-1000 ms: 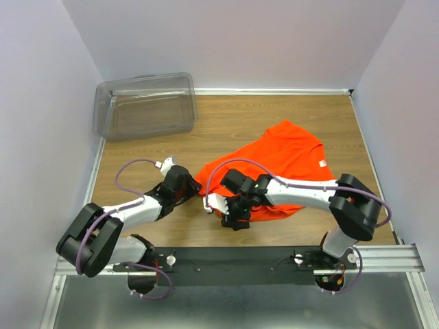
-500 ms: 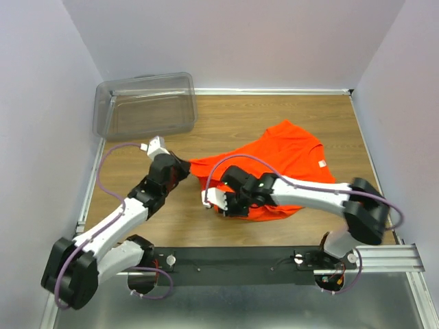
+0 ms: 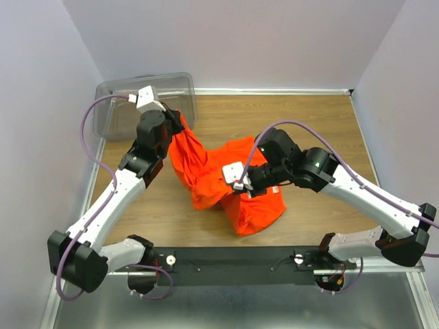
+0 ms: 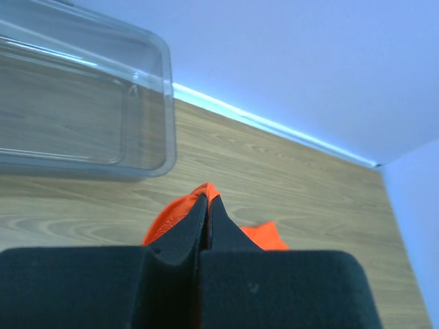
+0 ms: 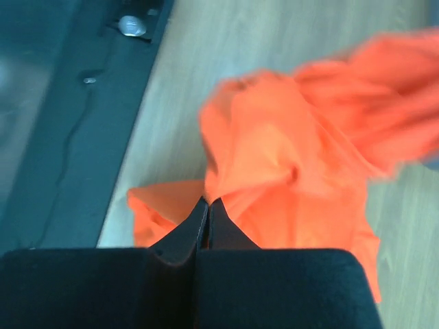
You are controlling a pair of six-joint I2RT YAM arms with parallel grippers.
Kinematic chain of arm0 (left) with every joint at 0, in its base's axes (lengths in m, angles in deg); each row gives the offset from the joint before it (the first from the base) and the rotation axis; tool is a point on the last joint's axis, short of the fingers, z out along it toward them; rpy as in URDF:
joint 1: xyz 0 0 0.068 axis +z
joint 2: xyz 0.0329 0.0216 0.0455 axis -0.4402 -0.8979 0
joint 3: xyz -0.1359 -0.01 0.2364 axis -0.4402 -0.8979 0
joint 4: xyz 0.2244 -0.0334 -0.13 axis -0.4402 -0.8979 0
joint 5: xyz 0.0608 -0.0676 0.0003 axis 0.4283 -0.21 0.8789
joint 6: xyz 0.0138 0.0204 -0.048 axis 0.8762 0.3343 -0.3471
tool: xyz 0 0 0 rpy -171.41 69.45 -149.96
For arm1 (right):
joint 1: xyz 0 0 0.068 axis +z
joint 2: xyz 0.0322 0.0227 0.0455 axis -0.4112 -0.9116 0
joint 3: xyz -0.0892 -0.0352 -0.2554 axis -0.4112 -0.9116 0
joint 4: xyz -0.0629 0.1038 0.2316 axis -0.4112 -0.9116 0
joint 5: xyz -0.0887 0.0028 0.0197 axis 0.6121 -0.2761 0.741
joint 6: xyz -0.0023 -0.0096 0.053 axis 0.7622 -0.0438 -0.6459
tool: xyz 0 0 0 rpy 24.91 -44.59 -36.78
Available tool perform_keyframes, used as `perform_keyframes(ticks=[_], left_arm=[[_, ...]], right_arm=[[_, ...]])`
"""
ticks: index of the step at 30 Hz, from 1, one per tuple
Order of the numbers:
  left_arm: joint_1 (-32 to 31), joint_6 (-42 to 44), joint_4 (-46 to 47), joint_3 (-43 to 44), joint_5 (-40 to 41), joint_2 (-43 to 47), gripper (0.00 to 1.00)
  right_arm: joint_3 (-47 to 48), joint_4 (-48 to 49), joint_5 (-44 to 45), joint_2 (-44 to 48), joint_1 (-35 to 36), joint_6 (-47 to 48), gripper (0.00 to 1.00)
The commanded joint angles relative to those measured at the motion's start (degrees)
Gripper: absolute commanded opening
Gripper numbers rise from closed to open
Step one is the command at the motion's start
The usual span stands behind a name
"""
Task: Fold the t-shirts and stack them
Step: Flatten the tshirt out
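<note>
Top view: orange t-shirt (image 3: 206, 171) bunched mid-table, strung between both arms, its lower part slumped on the table (image 3: 322, 116) just short of the front rail (image 3: 240, 259). Left gripper (image 3: 177, 122) is raised beside the clear bin (image 3: 116, 92). Left wrist view alone shows its fingers pressed together with a fabric corner pinched at the tips. Right gripper (image 3: 240, 186) is clamped tight on a mid-shirt fold; its wrist view is blurred, with crumpled cloth below and the rail close. Bare wood lies right of and behind the shirt.
</note>
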Motion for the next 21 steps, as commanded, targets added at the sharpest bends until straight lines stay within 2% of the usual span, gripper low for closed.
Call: perform_keyframes(ticks=[1, 4, 6, 7, 10, 12, 13, 15, 16, 18, 19, 21], left_arm=[[1.3, 4.8, -3.4, 4.9, 0.9, -4.4, 0.0], [1.6, 5.7, -4.8, 5.7, 0.6, -5.4, 0.0], [1.7, 6.0, -5.2, 3.8, 0.3, -4.6, 0.0], [1.9, 6.0, -5.6, 2.9, 0.0, -3.3, 0.0], [1.9, 6.0, -7.2, -1.7, -0.6, 1.1, 0.0], [2.0, 5.1, -9.3, -5.7, -0.3, 3.9, 0.0], [2.1, 4.8, -9.9, -7.1, 0.2, 7.0, 0.0], [2.4, 2.9, -12.3, -10.8, 0.8, 10.1, 0.0], [2.7, 2.1, -13.2, -12.0, 1.3, 12.8, 0.0], [3.0, 0.2, -15.1, -14.9, 1.5, 16.1, 0.0], [3.3, -0.4, -15.4, -15.7, 1.3, 17.0, 0.0], [3.6, -1.7, -16.1, -17.5, 0.8, 18.9, 0.0]], right_arm=[[1.4, -9.7, -11.0, 0.2, -0.3, 4.7, 0.01], [-2.3, -10.7, -21.8, -2.6, 0.7, 6.6, 0.01], [-4.6, -9.5, -24.5, -5.1, 2.8, 6.7, 0.01], [-6.3, -8.0, -23.4, -6.0, 6.2, 6.7, 0.07], [-4.8, -5.7, -19.5, -9.8, 10.4, 4.2, 0.37], [-1.7, -5.0, -15.9, -11.3, 10.1, 1.5, 0.48], [-0.3, -2.9, -12.6, -11.5, 6.8, -1.1, 0.52], [-0.6, 0.4, -14.8, -10.6, -1.6, -4.1, 0.53], [-1.1, 4.1, -18.7, -10.2, -12.9, -7.5, 0.54], [-2.3, 7.1, -18.6, -11.4, -22.4, -10.8, 0.55], [-2.9, 9.5, -14.4, -13.1, -28.8, -13.3, 0.55], [-5.0, 12.9, -9.2, -15.6, -34.2, -17.6, 0.56]])
